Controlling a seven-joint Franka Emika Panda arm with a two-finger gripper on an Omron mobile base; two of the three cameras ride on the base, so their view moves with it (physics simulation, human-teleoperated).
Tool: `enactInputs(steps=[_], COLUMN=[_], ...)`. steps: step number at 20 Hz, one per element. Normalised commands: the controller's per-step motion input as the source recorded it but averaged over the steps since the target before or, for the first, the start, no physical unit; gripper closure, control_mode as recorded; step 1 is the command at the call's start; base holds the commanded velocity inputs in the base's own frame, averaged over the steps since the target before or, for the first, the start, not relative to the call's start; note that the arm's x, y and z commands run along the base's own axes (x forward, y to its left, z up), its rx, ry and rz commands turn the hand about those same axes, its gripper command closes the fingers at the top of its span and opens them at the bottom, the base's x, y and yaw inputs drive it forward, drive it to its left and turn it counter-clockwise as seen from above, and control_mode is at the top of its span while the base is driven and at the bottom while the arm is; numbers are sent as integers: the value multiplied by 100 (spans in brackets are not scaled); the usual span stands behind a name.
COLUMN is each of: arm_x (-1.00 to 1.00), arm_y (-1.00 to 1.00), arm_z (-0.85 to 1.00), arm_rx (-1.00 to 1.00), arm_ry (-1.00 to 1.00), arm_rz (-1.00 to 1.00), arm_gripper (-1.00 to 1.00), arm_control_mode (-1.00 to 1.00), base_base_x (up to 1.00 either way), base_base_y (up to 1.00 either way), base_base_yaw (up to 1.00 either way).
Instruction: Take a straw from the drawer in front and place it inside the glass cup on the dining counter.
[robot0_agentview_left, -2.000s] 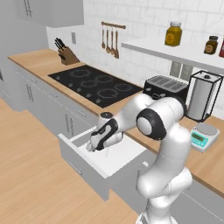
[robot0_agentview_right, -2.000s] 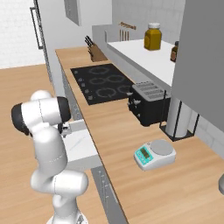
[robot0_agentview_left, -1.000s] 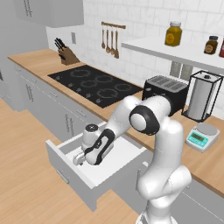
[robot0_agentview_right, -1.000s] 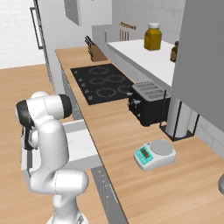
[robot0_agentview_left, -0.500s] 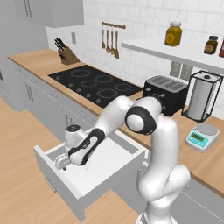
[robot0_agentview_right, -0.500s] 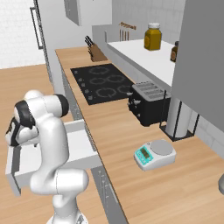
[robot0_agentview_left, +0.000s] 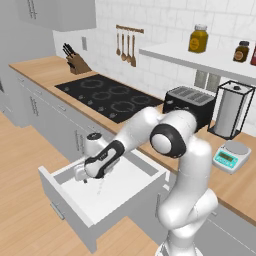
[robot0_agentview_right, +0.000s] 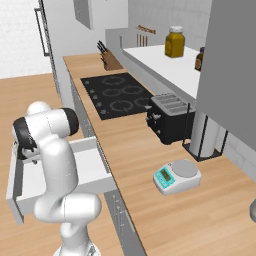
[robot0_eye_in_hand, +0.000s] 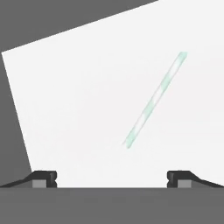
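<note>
While the drawer (robot0_agentview_left: 100, 200) stands pulled out, one straw (robot0_eye_in_hand: 154, 99) lies slantwise on its white floor; fingers (robot0_eye_in_hand: 43, 178) released, spread wide, hovering above it, holding nothing.

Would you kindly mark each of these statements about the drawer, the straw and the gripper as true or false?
1. The drawer is pulled open. True.
2. The gripper is shut on the straw. False: its jaws are wide open and the straw lies apart from them.
3. The straw lies flat on the drawer's white floor. True.
4. A glass cup stands inside the drawer. False: the straw is the one thing seen on its floor.
5. The toaster sits on the hob. False: it stands on the wood worktop beside it.
</note>
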Motion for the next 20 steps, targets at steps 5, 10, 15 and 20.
enactInputs(steps=[5,10,15,20], arm_x=[28,21,28,24], arm_y=[-65,-36,-5,0], arm_z=[0,-11,-24,-20], arm_rx=[0,0,0,0], arm_ry=[5,0,0,0], arm_rz=[-22,-13,-5,0], arm_gripper=[-100,-100,-100,-100], arm_control_mode=[-100,-100,-100,-100], base_base_x=[0,0,0,0], base_base_y=[0,0,0,0], base_base_yaw=[0,0,0,0])
